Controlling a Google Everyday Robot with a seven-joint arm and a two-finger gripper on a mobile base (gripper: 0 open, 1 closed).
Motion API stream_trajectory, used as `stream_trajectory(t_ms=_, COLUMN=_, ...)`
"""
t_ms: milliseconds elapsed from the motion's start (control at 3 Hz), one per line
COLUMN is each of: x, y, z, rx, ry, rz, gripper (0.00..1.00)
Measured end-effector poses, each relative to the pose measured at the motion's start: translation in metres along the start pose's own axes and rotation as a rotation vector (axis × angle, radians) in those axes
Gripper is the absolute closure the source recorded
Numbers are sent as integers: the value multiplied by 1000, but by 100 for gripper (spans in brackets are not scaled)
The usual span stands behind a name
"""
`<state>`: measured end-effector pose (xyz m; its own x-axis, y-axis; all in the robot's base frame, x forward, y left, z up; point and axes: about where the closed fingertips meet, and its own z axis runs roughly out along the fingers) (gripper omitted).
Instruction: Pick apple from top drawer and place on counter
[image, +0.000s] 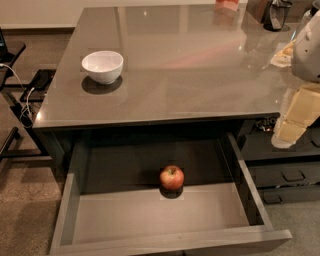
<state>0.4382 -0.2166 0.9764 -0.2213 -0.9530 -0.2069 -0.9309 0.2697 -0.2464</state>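
The apple (171, 177) is small, red with yellowish patches, and sits on the grey floor of the open top drawer (150, 215), near its middle just under the counter's edge. The counter (190, 75) is a glossy grey-brown slab above the drawer. My gripper (285, 137) is cream-coloured and hangs at the right edge of the view, beside the counter's front right corner. It is to the right of the apple and higher, well apart from it, and holds nothing that I can see.
A white bowl (102, 66) stands on the counter's left side. Several items (272, 12) sit at the counter's far right. Smaller black drawers with handles (290, 176) are at the right of the open drawer. A dark stand with cables (20, 95) is at the left.
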Motion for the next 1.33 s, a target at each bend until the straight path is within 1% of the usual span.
stream_trajectory(t_ms=333, x=0, y=0, z=0, rx=0, ry=0, rz=0, gripper=0)
stream_trajectory(t_ms=667, x=-1, y=2, z=4, rx=-1, ry=-25, rz=-9, gripper=0)
stream_trajectory(t_ms=1000, x=-1, y=16, z=30, rx=-28, ry=-102, rz=-36, gripper=0)
stream_trajectory(t_ms=1333, x=4, y=35, z=74, rx=-61, ry=-177, rz=-40, gripper=0)
